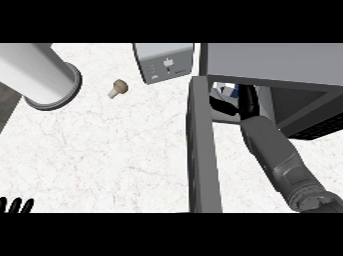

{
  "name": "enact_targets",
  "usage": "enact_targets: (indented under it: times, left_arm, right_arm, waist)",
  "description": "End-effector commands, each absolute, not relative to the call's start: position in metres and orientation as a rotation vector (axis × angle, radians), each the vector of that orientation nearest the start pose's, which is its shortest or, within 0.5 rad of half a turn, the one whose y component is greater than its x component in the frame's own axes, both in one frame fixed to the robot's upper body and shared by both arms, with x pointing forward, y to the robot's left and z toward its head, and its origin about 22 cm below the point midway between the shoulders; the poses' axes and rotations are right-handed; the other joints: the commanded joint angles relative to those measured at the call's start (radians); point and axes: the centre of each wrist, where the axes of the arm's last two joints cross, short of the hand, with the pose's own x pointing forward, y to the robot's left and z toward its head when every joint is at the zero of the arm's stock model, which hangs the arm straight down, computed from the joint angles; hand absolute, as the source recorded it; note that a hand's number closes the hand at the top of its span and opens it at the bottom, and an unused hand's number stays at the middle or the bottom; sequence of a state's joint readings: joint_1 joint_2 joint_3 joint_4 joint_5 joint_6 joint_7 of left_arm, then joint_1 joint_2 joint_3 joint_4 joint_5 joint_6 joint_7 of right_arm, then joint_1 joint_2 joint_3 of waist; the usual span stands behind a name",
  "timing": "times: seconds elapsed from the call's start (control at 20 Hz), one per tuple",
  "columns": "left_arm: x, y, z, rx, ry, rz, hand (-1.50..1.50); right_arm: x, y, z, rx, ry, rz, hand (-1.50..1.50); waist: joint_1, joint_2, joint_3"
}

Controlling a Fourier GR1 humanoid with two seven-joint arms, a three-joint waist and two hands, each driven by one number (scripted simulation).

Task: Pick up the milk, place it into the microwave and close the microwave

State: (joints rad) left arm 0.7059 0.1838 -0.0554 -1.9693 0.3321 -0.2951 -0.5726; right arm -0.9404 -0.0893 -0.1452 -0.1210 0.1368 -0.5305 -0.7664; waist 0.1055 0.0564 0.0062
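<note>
White veined marble-look counter (115,150); matt grey metal-look microwave door (202,150).

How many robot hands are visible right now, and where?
2. The left hand shows only its fingers at the lower left edge, resting. The right hand is inside the open microwave, at the milk; its fingers are mostly hidden.

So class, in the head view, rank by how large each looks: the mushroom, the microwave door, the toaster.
1. Microwave door, its long open edge nearest the camera, which may inflate it.
2. Toaster, only partly in view.
3. Mushroom, clearly smallest.
</note>
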Motion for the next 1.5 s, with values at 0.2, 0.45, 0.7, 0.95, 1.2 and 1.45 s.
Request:
enact_targets:
  times: [0.2,0.45,0.7,0.95,1.2,1.45]
  left_arm:
    - [0.054,0.282,0.006,-0.200,-1.897,0.130,-1.50]
    - [0.054,0.288,0.012,-0.199,-1.880,0.131,-1.50]
    - [0.044,0.279,0.015,-0.155,-1.862,0.145,-1.50]
    - [0.061,0.266,0.003,-0.181,-1.832,0.083,-1.50]
    - [0.062,0.258,-0.004,-0.203,-1.799,0.049,-1.50]
    - [0.064,0.238,-0.002,-0.264,-1.787,0.039,-1.50]
  right_arm:
    - [0.375,-0.190,-0.068,-0.287,-1.845,0.158,-1.50]
    - [0.345,-0.182,-0.101,-0.242,-1.859,0.138,-1.50]
    - [0.335,-0.210,-0.110,-0.122,-1.870,0.122,-1.50]
    - [0.304,-0.207,-0.136,-0.001,-1.855,0.114,-1.50]
    - [0.276,-0.246,-0.150,-0.031,-1.824,0.136,-1.50]
    - [0.269,-0.275,-0.142,-0.083,-1.830,0.093,-1.50]
  waist:
    - [-0.022,-0.025,-0.001]
    - [-0.046,-0.035,-0.002]
    - [-0.075,-0.049,-0.004]
    - [-0.094,-0.054,-0.005]
    - [-0.109,-0.060,-0.007]
    - [-0.115,-0.063,-0.007]
